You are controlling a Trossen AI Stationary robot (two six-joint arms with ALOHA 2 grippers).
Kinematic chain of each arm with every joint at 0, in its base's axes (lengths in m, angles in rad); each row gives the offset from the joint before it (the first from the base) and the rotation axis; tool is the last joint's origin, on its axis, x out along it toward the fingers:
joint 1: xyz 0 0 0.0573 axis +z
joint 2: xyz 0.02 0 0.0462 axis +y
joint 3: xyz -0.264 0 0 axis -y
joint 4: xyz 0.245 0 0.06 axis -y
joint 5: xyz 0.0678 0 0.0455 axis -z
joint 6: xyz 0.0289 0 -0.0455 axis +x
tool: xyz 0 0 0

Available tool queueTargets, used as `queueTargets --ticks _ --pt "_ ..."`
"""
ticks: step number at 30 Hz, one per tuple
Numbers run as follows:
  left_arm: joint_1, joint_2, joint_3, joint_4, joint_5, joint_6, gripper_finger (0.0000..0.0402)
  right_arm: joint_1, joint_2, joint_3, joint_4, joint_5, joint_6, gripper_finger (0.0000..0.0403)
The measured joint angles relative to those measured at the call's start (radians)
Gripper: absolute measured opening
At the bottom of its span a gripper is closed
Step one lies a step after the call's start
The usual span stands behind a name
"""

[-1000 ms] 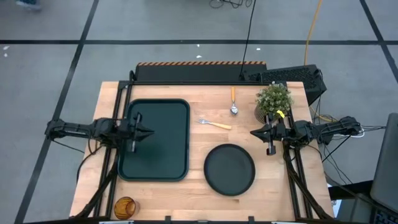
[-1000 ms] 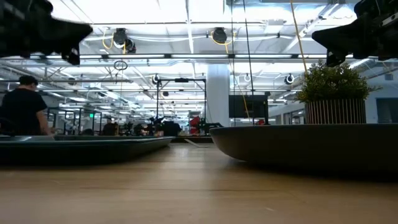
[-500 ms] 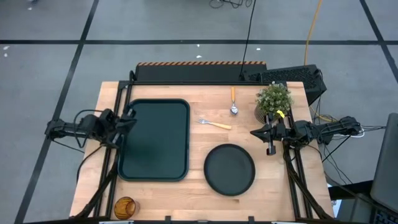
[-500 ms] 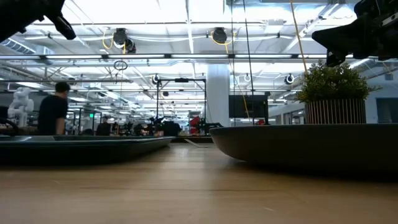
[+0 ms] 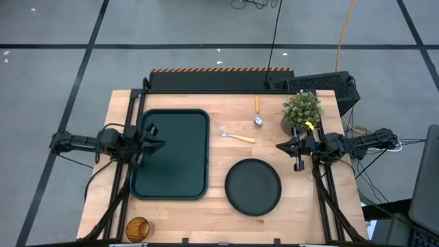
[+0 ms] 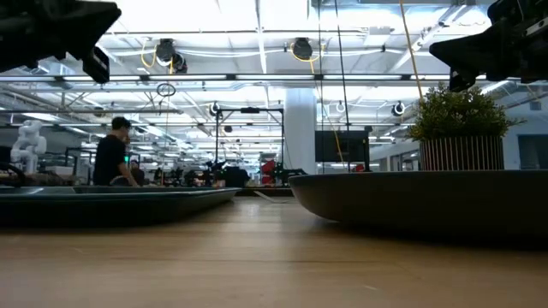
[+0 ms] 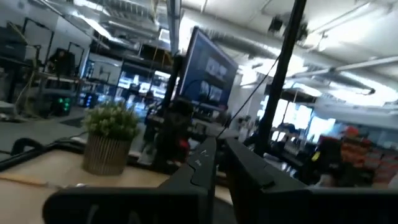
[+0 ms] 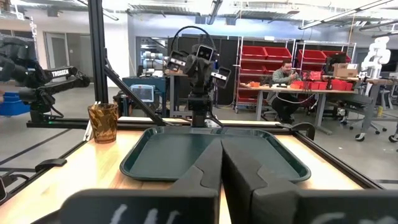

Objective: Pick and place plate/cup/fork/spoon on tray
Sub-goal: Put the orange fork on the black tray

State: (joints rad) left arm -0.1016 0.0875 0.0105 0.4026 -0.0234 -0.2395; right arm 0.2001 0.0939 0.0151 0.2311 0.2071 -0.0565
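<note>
Both grippers' jaws closed, empty-handed.

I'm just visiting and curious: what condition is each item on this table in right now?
tray: empty.
plate: bare, on the table.
cup: upright, near the table's corner.
fork: flat on the table.
spoon: flat on the table.
left gripper: over the tray, holding nothing.
right gripper: shut, empty.
</note>
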Motion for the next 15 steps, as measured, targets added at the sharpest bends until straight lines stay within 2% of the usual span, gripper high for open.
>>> queueTargets --ticks 5,9,15 --pt "0.023 0.000 0.054 -0.013 -0.210 0.047 0.0039 0.000 0.000 0.000 0.004 0.000 0.000 0.0000" --pt "0.032 0.049 0.247 -0.360 -0.268 0.038 0.0059 0.000 0.000 0.000 0.085 0.000 0.018 0.0000" --pt "0.033 0.271 0.571 -0.829 -0.418 -0.065 0.0082 -0.002 0.002 0.000 0.260 0.025 0.221 0.0000"
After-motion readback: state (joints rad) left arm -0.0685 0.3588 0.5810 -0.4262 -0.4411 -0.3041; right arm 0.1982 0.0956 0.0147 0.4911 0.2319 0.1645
